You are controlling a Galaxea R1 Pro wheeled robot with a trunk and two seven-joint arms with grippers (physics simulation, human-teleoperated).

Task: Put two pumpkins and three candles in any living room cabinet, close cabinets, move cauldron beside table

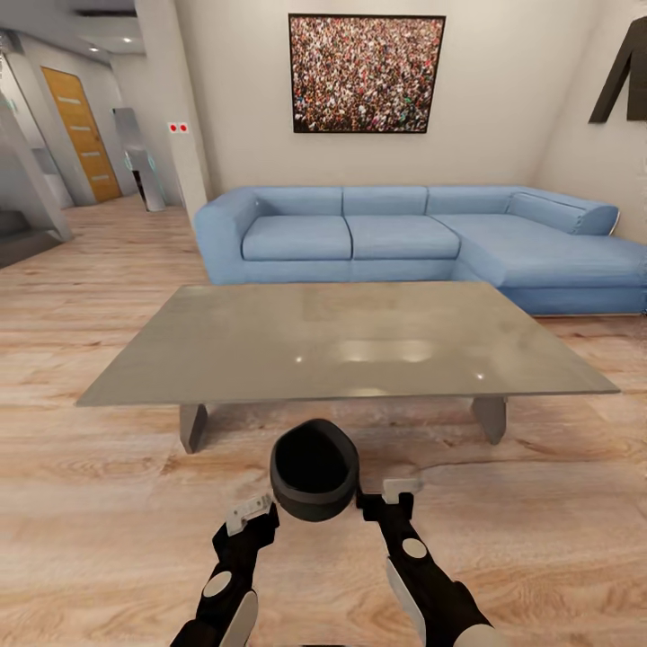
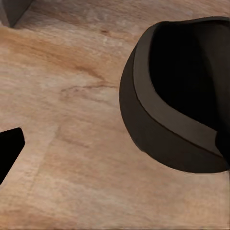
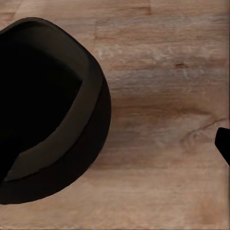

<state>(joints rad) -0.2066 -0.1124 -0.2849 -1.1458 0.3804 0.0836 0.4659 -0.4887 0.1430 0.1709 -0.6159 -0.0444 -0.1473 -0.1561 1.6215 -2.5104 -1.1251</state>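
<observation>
Cauldron (image 1: pixel 314 470) sat on floor beside table (image 1: pixel 341 341), between both arms; jaws' state unreadable; cabinets, pumpkins unconfirmed.

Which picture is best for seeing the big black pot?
The head view: the whole cauldron sits on the floor before the table, between both grippers. The left wrist view and right wrist view each show part, close up.
</observation>
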